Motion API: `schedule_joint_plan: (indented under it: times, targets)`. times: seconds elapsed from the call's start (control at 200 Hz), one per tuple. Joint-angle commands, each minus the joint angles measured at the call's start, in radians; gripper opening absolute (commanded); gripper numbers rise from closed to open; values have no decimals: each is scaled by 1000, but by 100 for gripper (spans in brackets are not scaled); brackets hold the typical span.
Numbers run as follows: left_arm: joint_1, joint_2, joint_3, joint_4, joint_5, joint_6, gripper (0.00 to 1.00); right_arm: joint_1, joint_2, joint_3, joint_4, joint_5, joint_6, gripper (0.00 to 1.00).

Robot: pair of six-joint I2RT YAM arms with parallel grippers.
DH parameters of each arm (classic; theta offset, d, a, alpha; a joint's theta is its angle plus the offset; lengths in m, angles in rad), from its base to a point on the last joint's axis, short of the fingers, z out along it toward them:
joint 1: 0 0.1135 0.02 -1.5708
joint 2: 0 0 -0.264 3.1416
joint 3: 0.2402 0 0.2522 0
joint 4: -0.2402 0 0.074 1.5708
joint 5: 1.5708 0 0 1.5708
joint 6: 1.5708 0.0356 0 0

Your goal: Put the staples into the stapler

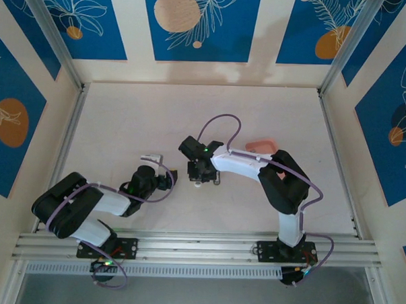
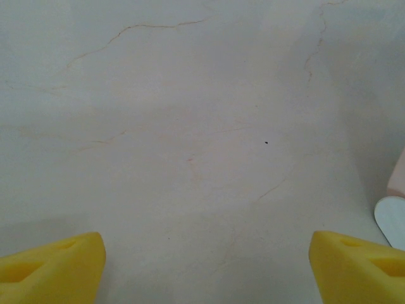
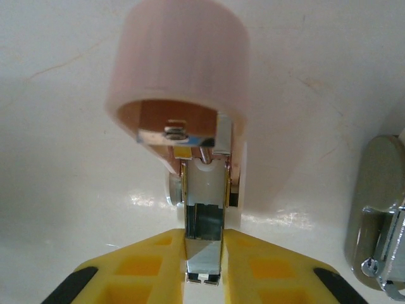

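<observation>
Starting at the near edge of the table [image 2: 190, 95], the left arm lies low and bent. The left gripper [image 2: 205, 250] hangs over bare table with its yellow fingers [image 2: 57, 266] spread wide and nothing between them. At the right border of the left wrist view, a small piece of something pink and something pale grey is seen; what it is I cannot tell.

A little farther, near the middle of the table, the right gripper [image 3: 204, 244] points down. Its yellow fingers are pressed against both sides of a short shiny grey metal strip, which looks like the staples [image 3: 204, 221]. The strip lies lengthwise in the narrow metal channel of the stapler [image 3: 180, 63]. The pink rounded top of the stapler is lifted up behind the channel, so its hollow underside faces the camera. To the right of the stapler, apart from it, a grey and chrome piece [image 3: 380, 215] rests on the table.

Farther back, a pink tray [image 1: 260, 144] lies behind the right arm and is partly hidden by it.
</observation>
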Motion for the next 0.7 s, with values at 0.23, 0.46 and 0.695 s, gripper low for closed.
schedule_joint_plan:
  times: [0.23, 0.46, 0.695]
  targets:
    - [11, -19, 26, -11, -13, 4, 84, 12, -44, 24, -43, 8, -5, 28]
    - [12, -22, 31, -20, -8, 8, 84, -9, -90, 8, -17, -3, -11, 30]
    - [12, -24, 32, -23, 0, 9, 84, -33, -56, 11, -16, -43, -12, 29]
